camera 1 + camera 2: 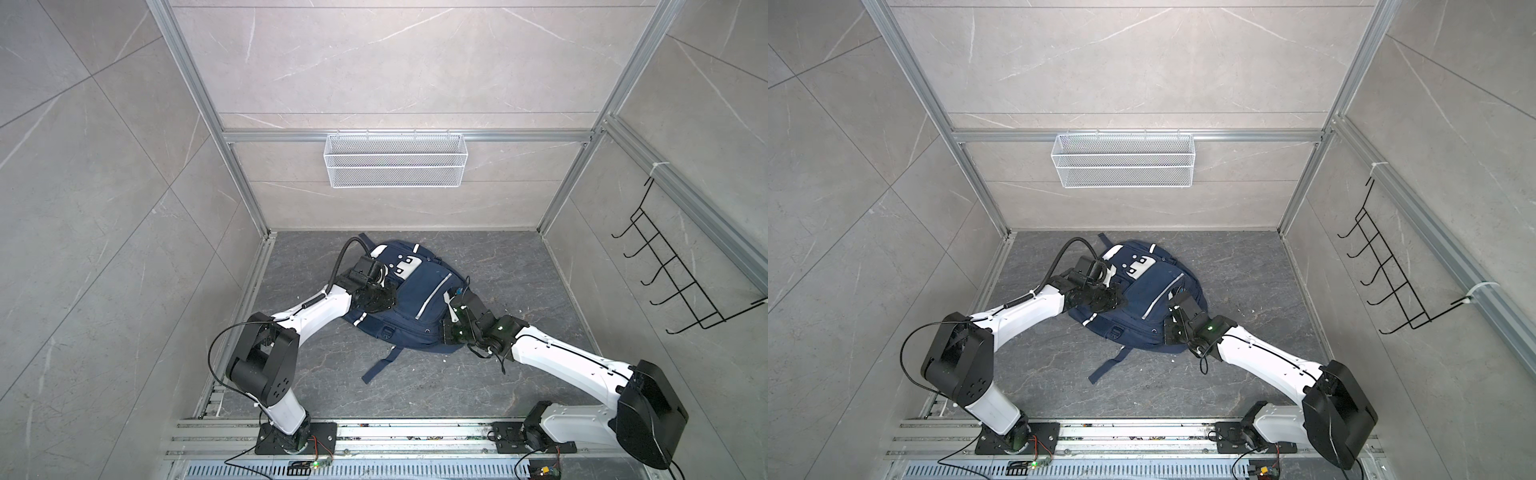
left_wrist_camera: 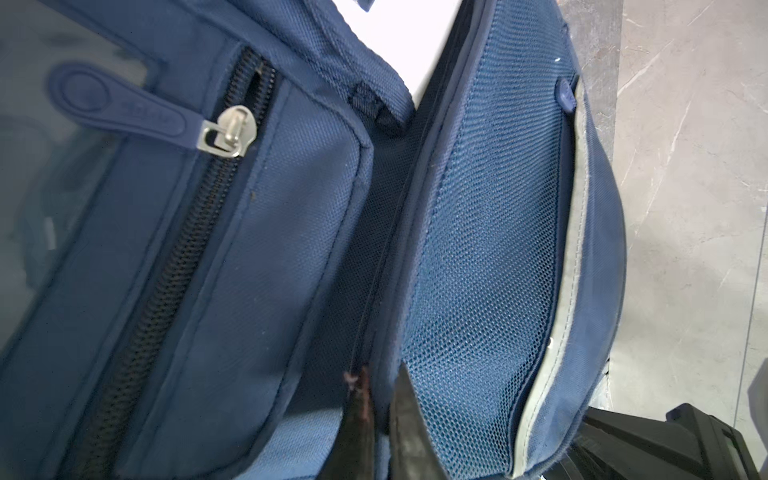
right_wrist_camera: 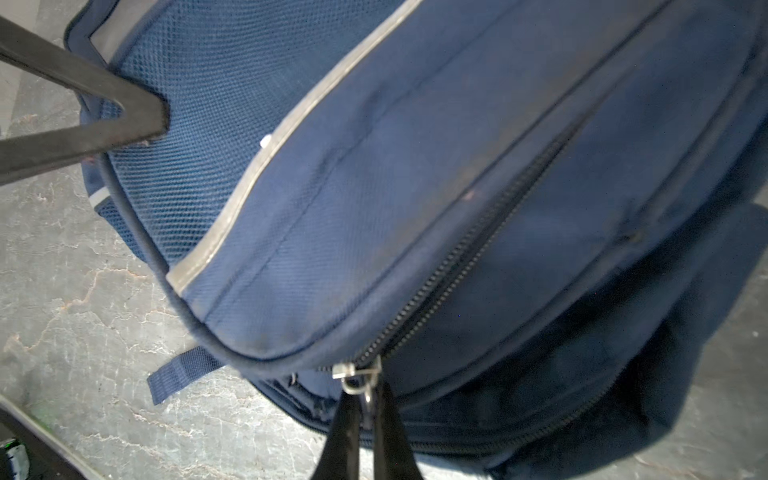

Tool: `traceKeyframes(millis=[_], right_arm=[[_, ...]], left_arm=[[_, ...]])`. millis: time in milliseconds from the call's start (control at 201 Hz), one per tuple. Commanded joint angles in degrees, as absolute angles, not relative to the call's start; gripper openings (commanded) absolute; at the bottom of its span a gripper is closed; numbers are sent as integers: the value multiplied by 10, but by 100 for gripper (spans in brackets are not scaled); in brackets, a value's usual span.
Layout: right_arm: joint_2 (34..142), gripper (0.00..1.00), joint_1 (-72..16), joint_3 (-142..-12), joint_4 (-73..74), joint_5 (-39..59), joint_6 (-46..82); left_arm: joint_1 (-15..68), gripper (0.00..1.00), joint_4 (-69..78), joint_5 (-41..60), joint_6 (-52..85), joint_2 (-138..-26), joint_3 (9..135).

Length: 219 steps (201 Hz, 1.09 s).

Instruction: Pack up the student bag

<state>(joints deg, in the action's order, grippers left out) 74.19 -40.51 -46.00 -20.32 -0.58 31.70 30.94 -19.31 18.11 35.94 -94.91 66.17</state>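
Mostly, open floor (image 1: 519, 270) rings the student bag (image 1: 411, 316)

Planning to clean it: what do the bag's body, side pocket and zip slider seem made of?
Bag body: matte navy woven cloth, probably nylon or polyester, weave visible. Side pocket: blue mesh, open holes. Zip slider: shiny silvery metal, by its glint.

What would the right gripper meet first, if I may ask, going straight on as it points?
The metal zipper pull at the tips of the right gripper; just behind it, probably, fabric of the student bag.
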Motion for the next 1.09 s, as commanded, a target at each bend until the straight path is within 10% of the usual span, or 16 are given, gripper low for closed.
traceKeyframes(millis=[0,418,692,1085], right_arm=[[759,0,-403,-441,-240,-3,327],[870,0,-529,-509,-159,21,371],[938,0,-545,-587,-149,40,360],[963,0,-550,-631,-166,50,344]], left_arm=[[262,0,-205,73,344,-935,677],[260,4,-231,112,334,-1056,832],[261,43,-211,121,349,-943,705],[312,47,-140,141,410,-799,526]])
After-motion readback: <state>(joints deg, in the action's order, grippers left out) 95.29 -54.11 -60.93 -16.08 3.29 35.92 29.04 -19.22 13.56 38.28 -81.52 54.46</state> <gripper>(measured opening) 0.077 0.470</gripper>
